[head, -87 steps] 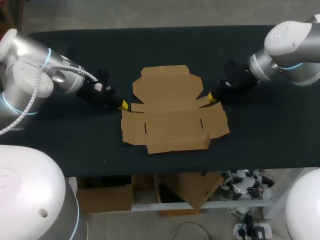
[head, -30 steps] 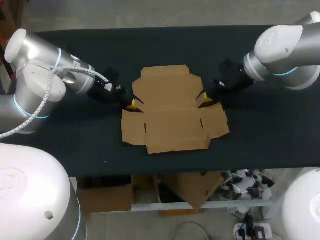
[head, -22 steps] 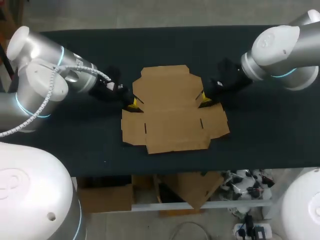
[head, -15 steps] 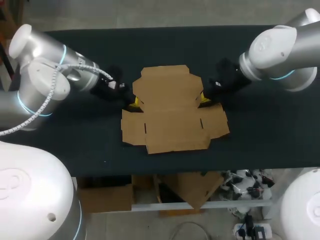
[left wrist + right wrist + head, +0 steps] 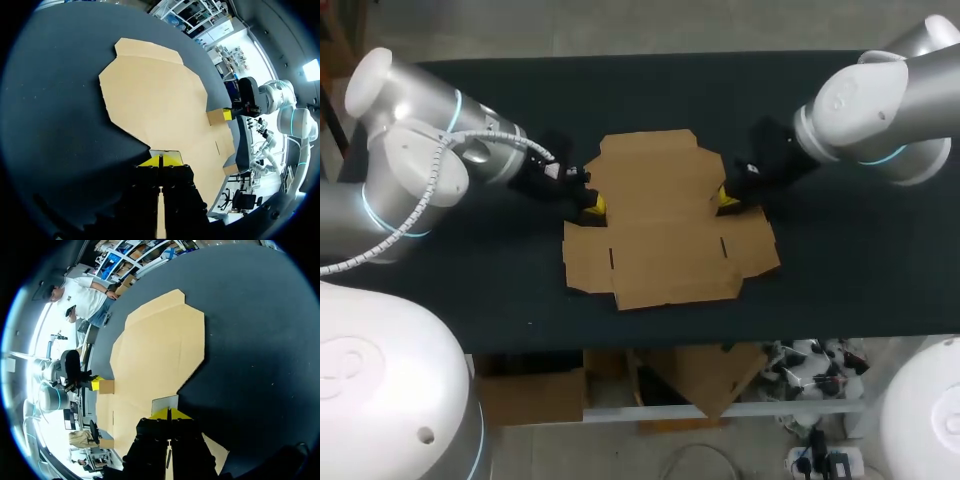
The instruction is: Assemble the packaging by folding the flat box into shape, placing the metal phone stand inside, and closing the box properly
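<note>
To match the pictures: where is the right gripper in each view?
Head view: right gripper at the box's right notch.
Left wrist view: right gripper across the box, beside a raised flap.
Right wrist view: right gripper is the view's own, at the box's edge.
Shared landmark: the box.

Black-covered table [image 5: 840, 290], flat unfolded cardboard box [image 5: 665, 225] lying at its middle

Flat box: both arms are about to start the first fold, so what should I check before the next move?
1. Flat box lying unfolded on the table: ok.
2. Left end effector at the box's left notch: ok.
3. Right end effector at the right notch: ok.
4. Both end effectors' tips together: ok.
5. Metal phone stand within sight: not ok, no view shows it.
</note>
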{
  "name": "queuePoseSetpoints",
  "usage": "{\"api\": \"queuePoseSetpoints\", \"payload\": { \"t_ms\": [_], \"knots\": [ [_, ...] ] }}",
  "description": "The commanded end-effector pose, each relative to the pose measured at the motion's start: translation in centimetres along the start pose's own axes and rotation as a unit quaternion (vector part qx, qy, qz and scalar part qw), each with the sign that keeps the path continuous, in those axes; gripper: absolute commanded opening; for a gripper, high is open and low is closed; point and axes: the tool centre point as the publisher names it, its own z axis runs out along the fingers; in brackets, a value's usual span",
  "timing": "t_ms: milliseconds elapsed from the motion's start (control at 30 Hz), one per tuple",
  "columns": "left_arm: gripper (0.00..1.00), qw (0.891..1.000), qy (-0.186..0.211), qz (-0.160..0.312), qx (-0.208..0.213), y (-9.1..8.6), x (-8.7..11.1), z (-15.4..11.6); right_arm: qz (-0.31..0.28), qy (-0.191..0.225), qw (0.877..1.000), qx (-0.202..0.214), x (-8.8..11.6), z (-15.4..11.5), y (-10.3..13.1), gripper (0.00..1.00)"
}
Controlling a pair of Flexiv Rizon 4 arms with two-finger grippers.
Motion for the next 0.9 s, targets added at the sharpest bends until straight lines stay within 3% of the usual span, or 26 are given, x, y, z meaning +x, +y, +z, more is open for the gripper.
{"api": "queuePoseSetpoints", "payload": {
  "t_ms": [33, 900],
  "knots": [
    [0.0, 1.0, -0.006, -0.001, 0.0, -0.1, 0.4, 0.4, 0.002, -0.01, 1.0, 0.0, 0.3, 0.2, -0.1, 0.0],
    [0.0, 1.0, -0.022, -0.009, -0.007, -1.1, 0.3, 2.1, 0.017, -0.035, 0.999, 0.017, 0.7, 1.9, 0.3, 0.0]
  ]
}}
